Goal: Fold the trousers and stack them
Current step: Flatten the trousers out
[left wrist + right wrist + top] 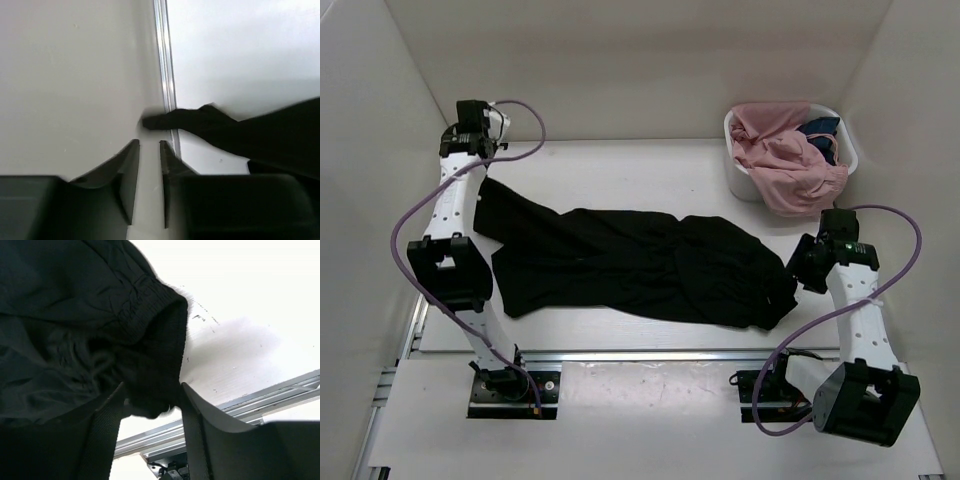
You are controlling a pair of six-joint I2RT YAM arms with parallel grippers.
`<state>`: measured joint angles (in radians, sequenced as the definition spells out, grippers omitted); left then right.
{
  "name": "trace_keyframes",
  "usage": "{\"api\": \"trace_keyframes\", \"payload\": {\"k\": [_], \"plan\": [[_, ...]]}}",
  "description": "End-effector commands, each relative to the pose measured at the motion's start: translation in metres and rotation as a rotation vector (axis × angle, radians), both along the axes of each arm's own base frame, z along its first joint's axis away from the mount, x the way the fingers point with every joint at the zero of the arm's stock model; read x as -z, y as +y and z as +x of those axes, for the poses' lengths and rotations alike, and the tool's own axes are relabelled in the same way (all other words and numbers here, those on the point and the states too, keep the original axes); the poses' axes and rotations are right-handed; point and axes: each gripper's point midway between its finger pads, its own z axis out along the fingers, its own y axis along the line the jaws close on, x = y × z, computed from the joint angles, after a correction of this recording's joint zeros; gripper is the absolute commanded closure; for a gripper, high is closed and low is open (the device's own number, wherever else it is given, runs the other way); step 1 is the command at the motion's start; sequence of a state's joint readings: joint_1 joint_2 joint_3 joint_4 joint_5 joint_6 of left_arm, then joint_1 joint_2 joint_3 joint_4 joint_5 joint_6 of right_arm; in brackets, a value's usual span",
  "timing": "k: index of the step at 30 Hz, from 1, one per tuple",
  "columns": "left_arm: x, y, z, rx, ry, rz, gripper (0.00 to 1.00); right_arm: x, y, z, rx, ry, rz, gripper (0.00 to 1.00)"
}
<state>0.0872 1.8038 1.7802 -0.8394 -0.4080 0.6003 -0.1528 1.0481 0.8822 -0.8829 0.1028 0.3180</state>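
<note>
Trousers (640, 265) looked soft, limp, light; best grabbed at waistband (150, 305). L hand (149, 145) barely apart, empty; R hand (152, 387) apart w/ waistband between.

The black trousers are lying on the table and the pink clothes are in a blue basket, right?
Not quite. The basket is white, not blue; the top external view shows it. The rest holds: the black trousers lie on the table, and the pink clothes are in that basket.
</note>
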Motion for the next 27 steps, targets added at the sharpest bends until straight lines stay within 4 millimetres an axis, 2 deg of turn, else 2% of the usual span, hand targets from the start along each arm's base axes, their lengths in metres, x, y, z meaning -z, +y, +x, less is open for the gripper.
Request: {"api": "trace_keyframes", "payload": {"k": [1,2,3,5,6,7,9,10,11,13,14,15,16,17,19,21,27], "plan": [[-0.001,0.000,0.025,-0.019,-0.034,-0.025,0.63,-0.014,0.000,0.010,-0.024,-0.033,0.026,0.44],[0.006,0.000,0.024,-0.019,-0.012,-0.027,0.49,-0.017,0.000,0.012,-0.019,-0.044,0.034,0.38],[0.007,0.001,0.021,-0.032,-0.001,-0.027,0.17,-0.016,0.002,0.009,-0.023,-0.030,0.046,0.34],[0.020,-0.004,0.005,-0.042,0.060,-0.057,0.09,-0.018,0.005,-0.002,-0.010,-0.011,0.056,0.25],[0.025,-0.008,-0.004,-0.038,0.080,-0.082,0.09,-0.019,0.005,-0.007,0.017,-0.005,0.058,0.23],[0.033,-0.014,-0.024,-0.014,0.117,-0.134,0.09,-0.022,0.006,-0.013,0.031,-0.009,0.064,0.23],[0.048,-0.022,-0.058,0.003,0.198,-0.195,0.09,-0.016,0.011,-0.035,0.084,0.039,0.084,0.20],[0.055,-0.027,-0.074,0.013,0.228,-0.232,0.09,-0.013,0.016,-0.041,0.096,0.052,0.113,0.19],[0.070,-0.033,-0.105,0.013,0.288,-0.249,0.10,-0.010,0.022,-0.047,0.106,0.060,0.143,0.19],[0.088,-0.039,-0.139,0.009,0.365,-0.267,0.10,-0.007,0.043,-0.057,0.130,0.043,0.254,0.19],[0.091,-0.043,-0.156,0.014,0.381,-0.281,0.10,0.009,0.051,-0.069,0.146,0.086,0.295,0.18],[0.118,-0.048,-0.183,0.007,0.472,-0.302,0.10,0.015,0.055,-0.070,0.156,0.075,0.318,0.18],[0.129,-0.053,-0.196,-0.010,0.498,-0.330,0.10,0.021,0.057,-0.074,0.186,0.060,0.331,0.18],[0.147,-0.056,-0.213,-0.028,0.555,-0.342,0.12,0.037,0.059,-0.082,0.203,0.088,0.339,0.18],[0.158,-0.060,-0.223,-0.045,0.579,-0.368,0.13,0.045,0.063,-0.080,0.212,0.073,0.366,0.16],[0.168,-0.071,-0.220,-0.036,0.573,-0.417,0.13,0.053,0.064,-0.068,0.202,0.033,0.379,0.12],[0.203,-0.078,-0.220,-0.089,0.651,-0.427,0.16,0.090,0.062,-0.055,0.231,0.071,0.388,0.11]]}}
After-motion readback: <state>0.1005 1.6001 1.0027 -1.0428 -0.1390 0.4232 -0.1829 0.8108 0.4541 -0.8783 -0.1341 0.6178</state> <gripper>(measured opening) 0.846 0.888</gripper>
